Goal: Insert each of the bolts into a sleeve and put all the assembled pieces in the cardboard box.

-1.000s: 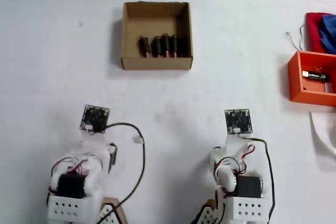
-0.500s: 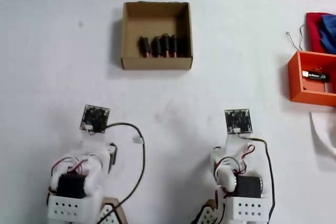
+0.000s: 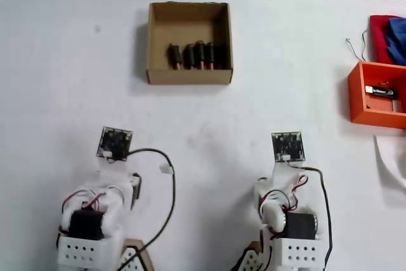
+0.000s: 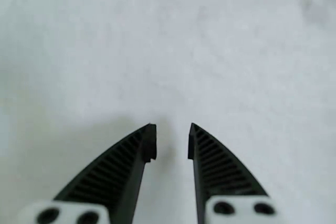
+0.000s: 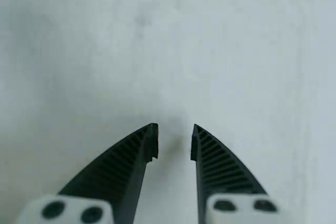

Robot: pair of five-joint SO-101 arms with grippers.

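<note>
the cardboard box [image 3: 189,77] sits toward the far edge of the desk [image 3: 63,61], a little left of the middle. inside it, four dark assembled pieces [image 3: 193,56] with reddish strips lie in a row, close together, nearer the box's near wall. out at the near edge, one arm [image 3: 95,217] is folded back toward the left corner and the other arm [image 3: 287,220] toward the right, both well apart from the box. in the left wrist view, the left gripper [image 4: 171,142] hangs over bare white desk, its two ribbed black fingers [image 4: 126,171] parted by a narrow gap, nothing between them. the right gripper [image 5: 174,142] is the same: tips a slim gap apart, nothing held, plain desk beneath. at the right edge of the desk, an orange tray [image 3: 374,111] holds a small black item [image 3: 380,91], with a red and blue cloth [image 3: 387,36] just beyond it.
</note>
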